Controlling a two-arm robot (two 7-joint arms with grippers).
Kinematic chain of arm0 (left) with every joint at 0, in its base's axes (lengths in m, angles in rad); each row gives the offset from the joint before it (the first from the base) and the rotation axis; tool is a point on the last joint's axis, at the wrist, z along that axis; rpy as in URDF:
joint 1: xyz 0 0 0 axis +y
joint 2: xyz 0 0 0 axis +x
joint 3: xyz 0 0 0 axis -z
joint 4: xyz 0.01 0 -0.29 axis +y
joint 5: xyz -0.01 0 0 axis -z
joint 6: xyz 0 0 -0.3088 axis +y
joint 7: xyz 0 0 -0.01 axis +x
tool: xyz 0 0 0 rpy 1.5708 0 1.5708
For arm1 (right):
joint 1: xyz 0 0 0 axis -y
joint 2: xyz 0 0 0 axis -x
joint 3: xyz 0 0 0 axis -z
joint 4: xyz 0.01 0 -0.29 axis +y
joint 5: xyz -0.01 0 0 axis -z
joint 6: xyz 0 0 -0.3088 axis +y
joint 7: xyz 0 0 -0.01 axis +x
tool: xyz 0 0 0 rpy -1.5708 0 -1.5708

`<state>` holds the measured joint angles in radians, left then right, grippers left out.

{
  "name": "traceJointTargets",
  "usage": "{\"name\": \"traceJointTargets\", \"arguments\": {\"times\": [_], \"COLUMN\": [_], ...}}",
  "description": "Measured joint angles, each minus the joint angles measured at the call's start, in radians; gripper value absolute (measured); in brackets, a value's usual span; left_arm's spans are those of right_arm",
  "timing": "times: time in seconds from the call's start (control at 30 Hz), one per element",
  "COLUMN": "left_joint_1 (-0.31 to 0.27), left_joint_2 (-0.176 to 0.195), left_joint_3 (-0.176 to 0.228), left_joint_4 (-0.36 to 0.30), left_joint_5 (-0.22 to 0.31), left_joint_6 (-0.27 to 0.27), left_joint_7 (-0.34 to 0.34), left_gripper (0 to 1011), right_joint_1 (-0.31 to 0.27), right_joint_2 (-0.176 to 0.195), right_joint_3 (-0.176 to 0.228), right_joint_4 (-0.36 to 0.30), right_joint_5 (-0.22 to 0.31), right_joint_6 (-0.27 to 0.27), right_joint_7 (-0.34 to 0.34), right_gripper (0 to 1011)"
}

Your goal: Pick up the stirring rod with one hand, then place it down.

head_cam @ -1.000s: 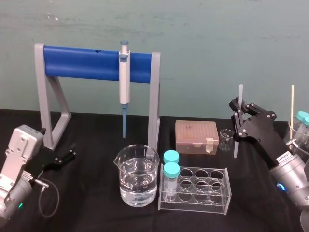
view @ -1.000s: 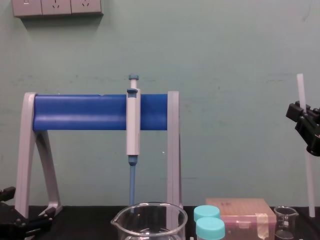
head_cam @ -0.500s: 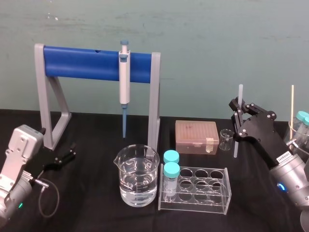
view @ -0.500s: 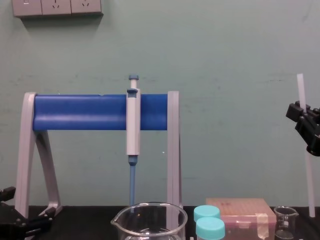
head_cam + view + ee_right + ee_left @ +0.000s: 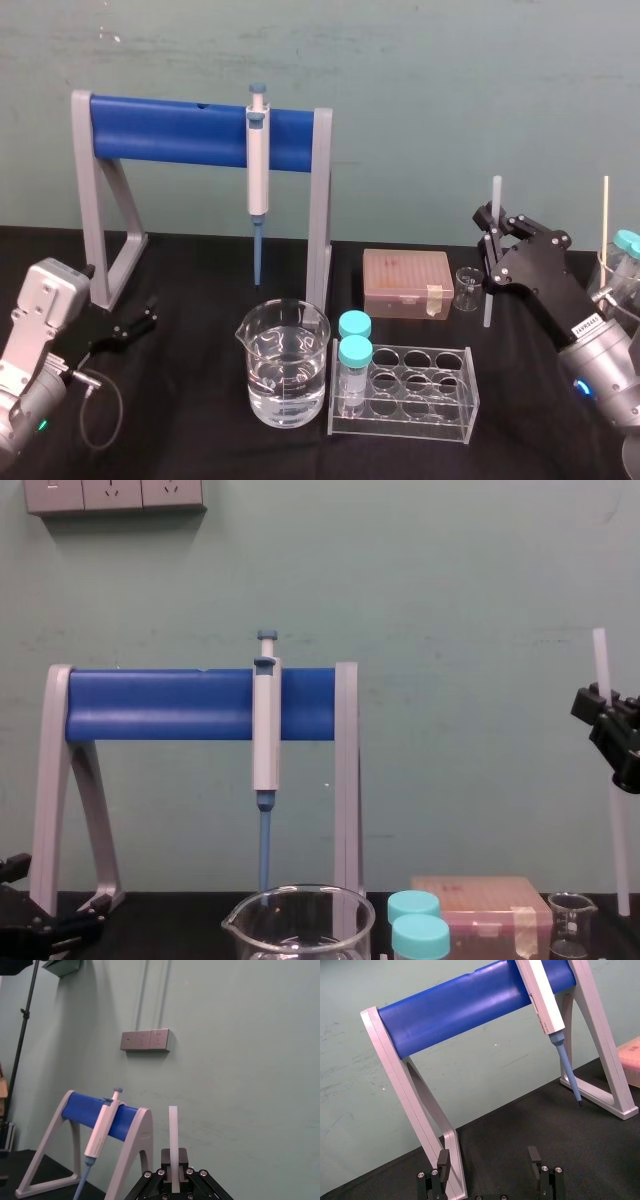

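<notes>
The stirring rod (image 5: 488,300) is a thin translucent-white stick held nearly upright at the right of the table. My right gripper (image 5: 489,224) is shut on its upper part, and a short length sticks out above the fingers. The chest view shows the rod (image 5: 620,860) reaching down from the right gripper (image 5: 601,706) to just right of the small glass beaker (image 5: 572,925). The right wrist view shows the rod (image 5: 173,1130) rising out of the gripper (image 5: 174,1162). Whether its lower tip touches the table I cannot tell. My left gripper (image 5: 147,316) rests open at the far left, its jaws wide apart in the left wrist view (image 5: 489,1160).
A blue-barred grey stand (image 5: 190,130) holds a pipette (image 5: 258,170) at the back. In front are a large beaker of water (image 5: 283,365), a clear tube rack (image 5: 420,395) with two blue-capped vials, and a pink tip box (image 5: 407,282). A glass jar (image 5: 620,290) and a thin stick sit far right.
</notes>
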<state>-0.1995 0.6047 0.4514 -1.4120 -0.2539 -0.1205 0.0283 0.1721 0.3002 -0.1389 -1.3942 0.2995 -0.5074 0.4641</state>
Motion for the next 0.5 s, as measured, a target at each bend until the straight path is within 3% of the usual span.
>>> {"name": "traceJointTargets", "arguments": {"times": [0.5], "left_joint_1": [0.000], "left_joint_2": [0.000], "left_joint_3": [0.000], "left_joint_4": [0.000], "left_joint_5": [0.000], "left_joint_6": [0.000], "left_joint_7": [0.000], "left_gripper": [1000], "right_joint_1": [-0.014], "right_joint_2": [0.008], "right_joint_3": [-0.023], "right_joint_4": [-0.023], "right_joint_5": [0.003], "right_joint_6": [0.019], "right_joint_7": [0.026], "right_gripper": [75]}}
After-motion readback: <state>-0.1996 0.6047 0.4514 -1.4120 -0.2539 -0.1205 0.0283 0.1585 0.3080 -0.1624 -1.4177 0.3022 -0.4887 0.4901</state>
